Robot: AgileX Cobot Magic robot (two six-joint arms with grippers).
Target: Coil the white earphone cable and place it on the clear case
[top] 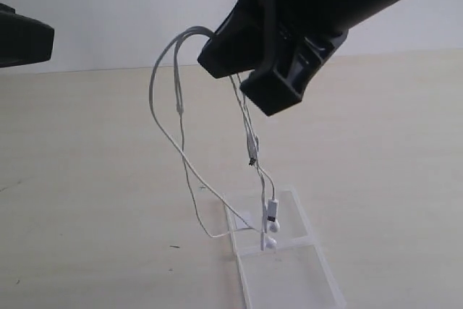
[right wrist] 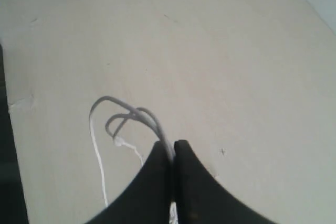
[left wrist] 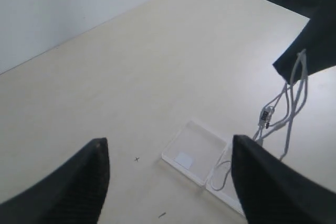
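The white earphone cable [top: 177, 99] hangs in long loops from my right gripper [top: 217, 52], which is shut on it high above the table. In the right wrist view the black fingers [right wrist: 157, 177] pinch the bundled cable [right wrist: 131, 114] at the gripper [right wrist: 172, 144] tips. The earbuds [top: 269, 240] and a low loop reach down to the clear case [top: 304, 211], which lies open and flat on the table. My left gripper [left wrist: 168, 141] is open and empty, well above the clear case [left wrist: 202, 135] with its white sticker [left wrist: 184, 159].
The pale wooden table [top: 87, 179] stretches all round the case, with a white wall [top: 108, 5] behind it. A black part of the left arm [top: 22, 41] juts in at the exterior view's left edge.
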